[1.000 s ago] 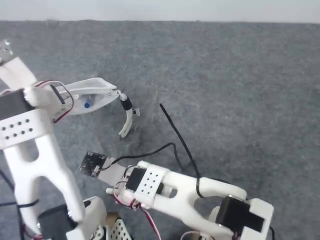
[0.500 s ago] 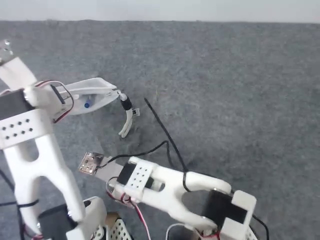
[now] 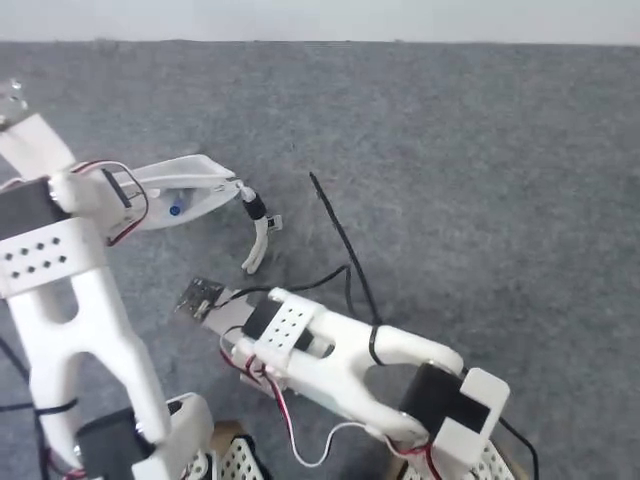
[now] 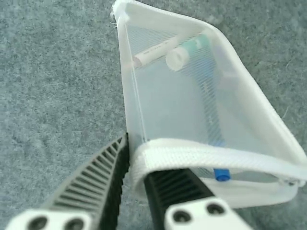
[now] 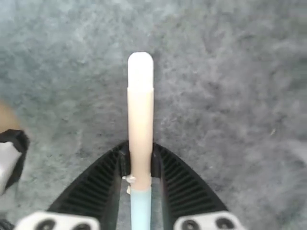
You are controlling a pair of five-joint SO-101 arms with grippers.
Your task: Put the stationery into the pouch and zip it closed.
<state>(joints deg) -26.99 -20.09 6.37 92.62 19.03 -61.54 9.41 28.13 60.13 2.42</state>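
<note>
Left end effector (image 4: 135, 159) pinches the rim of the pouch (image 4: 182, 105), far left on the bench (image 3: 480, 150), we judge to prop its mouth open | three pens (image 4: 158, 47) lie inside | right end effector (image 5: 140, 152) pinches another pen (image 5: 140, 115), cap leading for insertion, nearer than the pouch | zip not yet closed

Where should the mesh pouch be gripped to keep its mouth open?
By the thick zipper band at the mouth of the mesh pouch, coming from the open end and pinching across it, as the left end effector does. The band looks firm and the mesh walls look limp.
</note>
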